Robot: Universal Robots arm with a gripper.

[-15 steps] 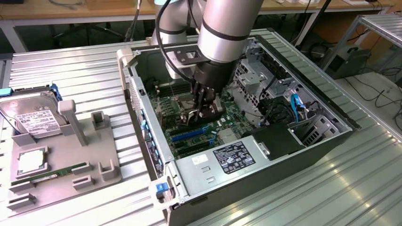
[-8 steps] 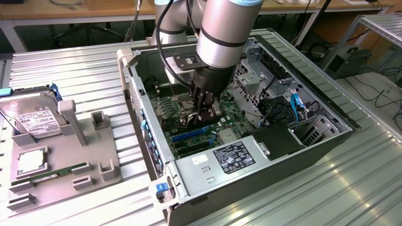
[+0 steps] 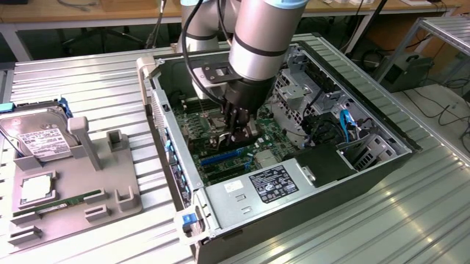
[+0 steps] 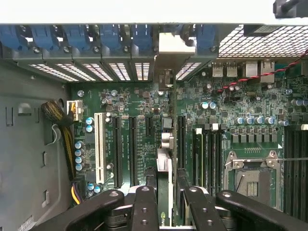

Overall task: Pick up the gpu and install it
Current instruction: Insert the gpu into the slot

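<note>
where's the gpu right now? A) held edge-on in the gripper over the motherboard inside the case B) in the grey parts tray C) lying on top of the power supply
A: the gripper holds the gpu edge-on above the motherboard slots inside the case.

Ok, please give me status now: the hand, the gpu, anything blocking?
Hand inside the open PC case, shut on the gpu. Gpu edge-on, upright, over the motherboard slots, bracket at the rear slot wall. Nothing seen in the way.
</note>
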